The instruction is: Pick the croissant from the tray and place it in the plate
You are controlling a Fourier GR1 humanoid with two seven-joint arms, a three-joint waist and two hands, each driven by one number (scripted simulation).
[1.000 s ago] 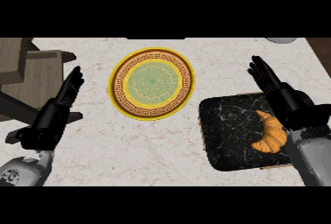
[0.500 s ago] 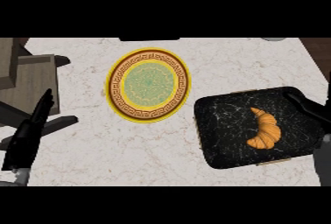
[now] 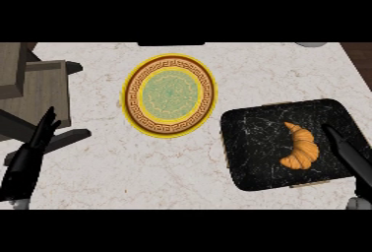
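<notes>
Croissant [image 3: 301,146] is seen lying on the black marbled tray [image 3: 254,147], right of the tray's middle, its pointed end turned toward the far side and its broad end toward the near side. It is not touched by either hand.

The pale marble counter [image 3: 145,167] is spread across the whole view. A grey wooden structure [image 3: 33,88] is seen at the far left, partly over the counter's edge. The tray is set at the near right of the counter. The round plate [image 3: 169,95], rimmed in yellow with a brown patterned band and a green centre, is placed further away and to the left of the tray, close to it but apart, and nothing is held in it.

The left hand [image 3: 29,160] is shown at the near left edge, fingers straight and held together, pointing away; nothing is grasped. The right hand [image 3: 352,157] is shown at the near right edge, over the tray's right margin, its fingers extended and straight, just beside the croissant but apart from it, with nothing held.
</notes>
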